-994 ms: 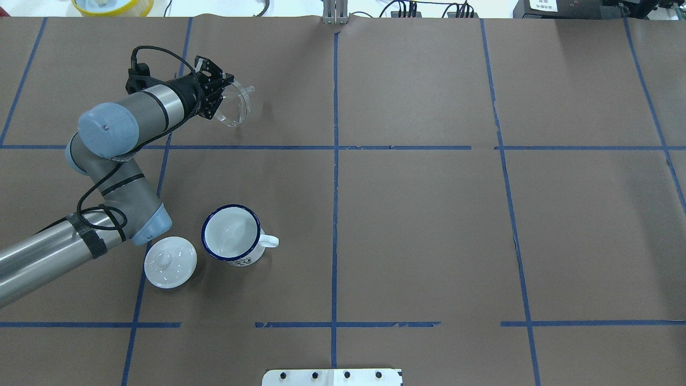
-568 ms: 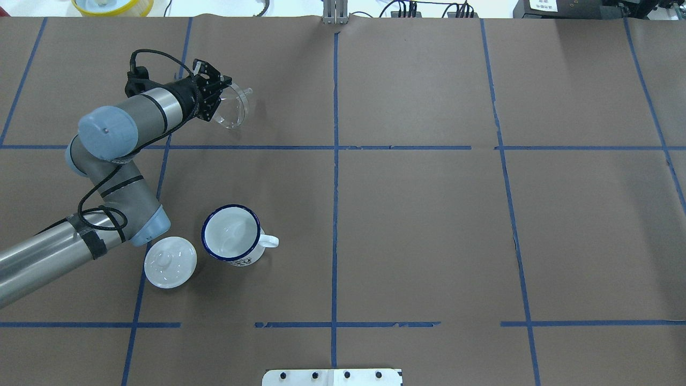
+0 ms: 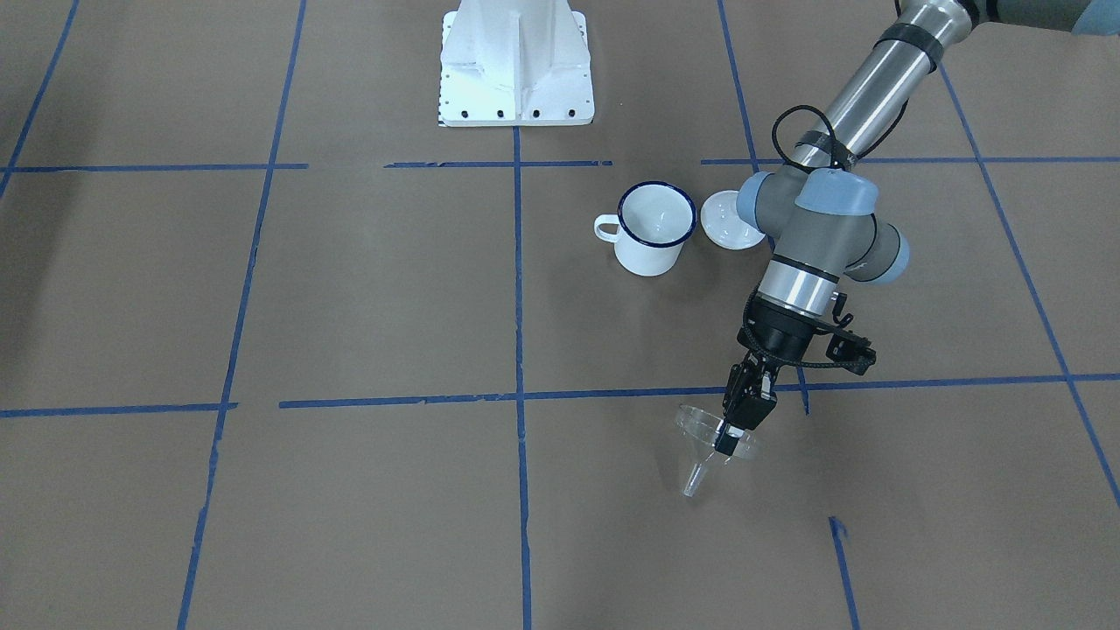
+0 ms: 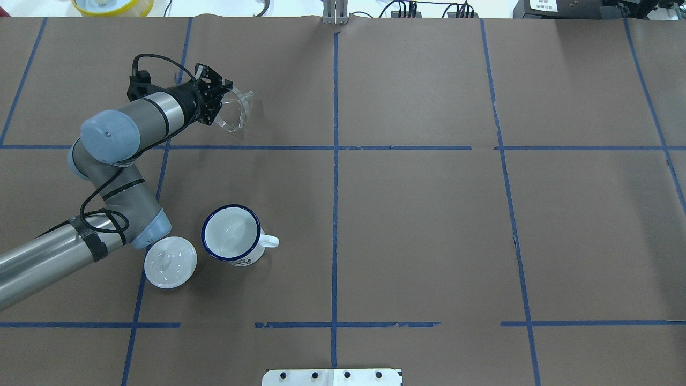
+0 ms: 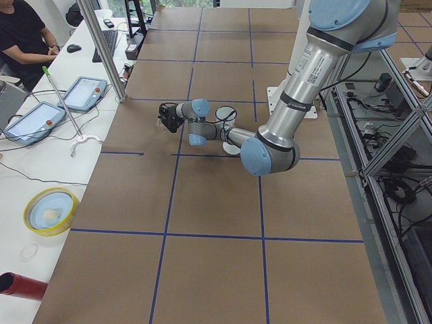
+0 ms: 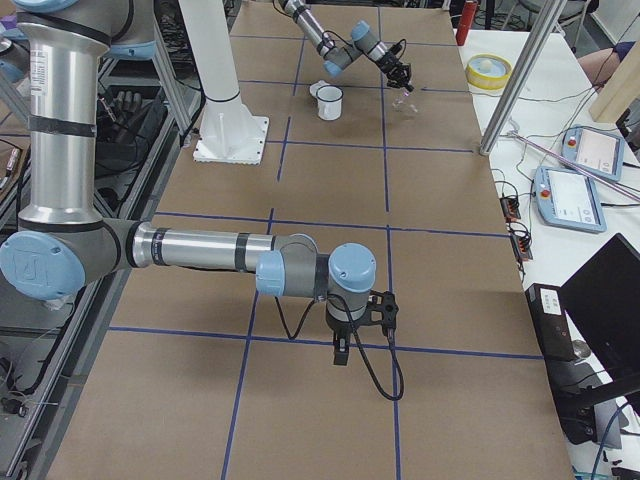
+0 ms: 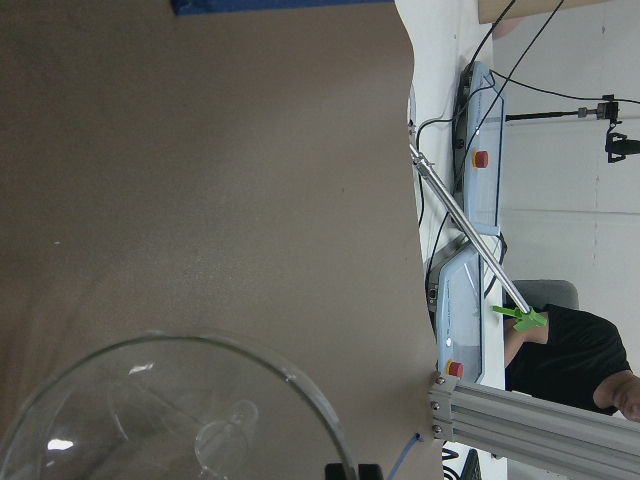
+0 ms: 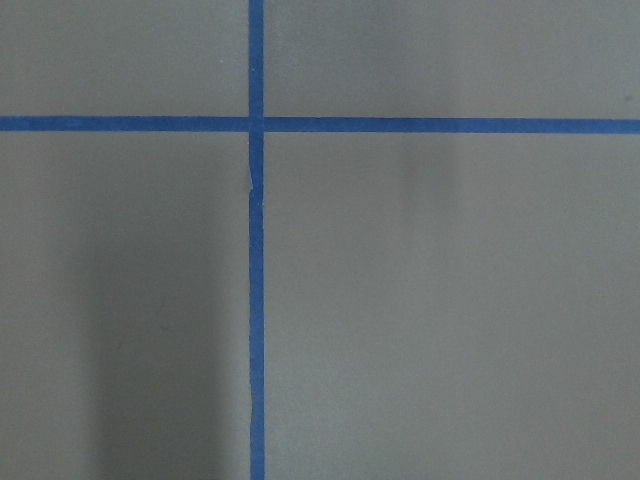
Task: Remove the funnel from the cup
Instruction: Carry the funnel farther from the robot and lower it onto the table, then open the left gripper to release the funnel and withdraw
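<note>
The clear funnel (image 4: 236, 110) is out of the cup, tilted with its spout pointing away from the robot, low over the brown paper at the far left. My left gripper (image 4: 216, 103) is shut on the funnel's rim (image 3: 704, 437). The funnel's bowl (image 7: 170, 410) fills the bottom of the left wrist view. The white cup (image 4: 231, 234) with its dark blue rim stands upright and holds nothing, well nearer the robot than the funnel (image 3: 654, 229). My right gripper (image 6: 340, 355) hangs over bare paper at the other end of the table; I cannot tell whether it is open or shut.
A white domed lid (image 4: 170, 262) lies just left of the cup, close to the left arm's elbow. The robot's white base plate (image 4: 332, 377) sits at the near edge. A yellow bowl (image 4: 112, 5), tablets and a seated person (image 5: 23, 37) are beyond the far edge.
The left gripper, still holding the funnel, has shifted only slightly, and the funnel's tilt has changed a little. The cup and lid have not moved.
</note>
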`<action>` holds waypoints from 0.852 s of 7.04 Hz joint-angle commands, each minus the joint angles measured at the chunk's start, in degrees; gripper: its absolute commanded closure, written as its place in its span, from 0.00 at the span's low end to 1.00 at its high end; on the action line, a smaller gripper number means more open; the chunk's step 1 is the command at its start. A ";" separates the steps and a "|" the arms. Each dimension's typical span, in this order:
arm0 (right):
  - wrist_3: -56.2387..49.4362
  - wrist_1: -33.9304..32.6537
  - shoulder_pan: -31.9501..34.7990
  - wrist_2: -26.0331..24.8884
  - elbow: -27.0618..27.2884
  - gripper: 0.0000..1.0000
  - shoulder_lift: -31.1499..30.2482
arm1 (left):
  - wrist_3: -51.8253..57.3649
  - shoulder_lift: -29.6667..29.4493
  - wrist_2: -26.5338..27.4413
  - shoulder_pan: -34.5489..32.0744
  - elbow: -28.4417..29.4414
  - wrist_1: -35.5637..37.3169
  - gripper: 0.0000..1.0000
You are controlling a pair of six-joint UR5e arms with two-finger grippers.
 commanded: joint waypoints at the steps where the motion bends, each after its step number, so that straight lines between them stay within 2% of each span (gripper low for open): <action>1: 0.00 0.00 0.00 0.00 -0.06 0.00 0.00 | 0.31 0.07 0.00 0.13 -0.12 0.00 0.30; 2: 0.00 0.00 0.00 0.00 0.03 0.00 0.00 | 1.70 0.59 -0.35 0.04 -0.65 0.09 0.06; 3: 0.00 0.00 0.00 0.00 0.03 0.00 0.00 | 6.59 3.30 -2.27 0.04 -4.92 0.61 0.05; 4: 0.00 0.00 0.00 0.00 0.03 0.00 0.00 | 7.94 7.76 -6.55 -0.05 -10.18 1.31 0.05; 6: 0.00 0.00 0.00 0.00 0.03 0.00 0.00 | 8.22 14.89 -12.02 -0.14 -19.94 10.58 0.08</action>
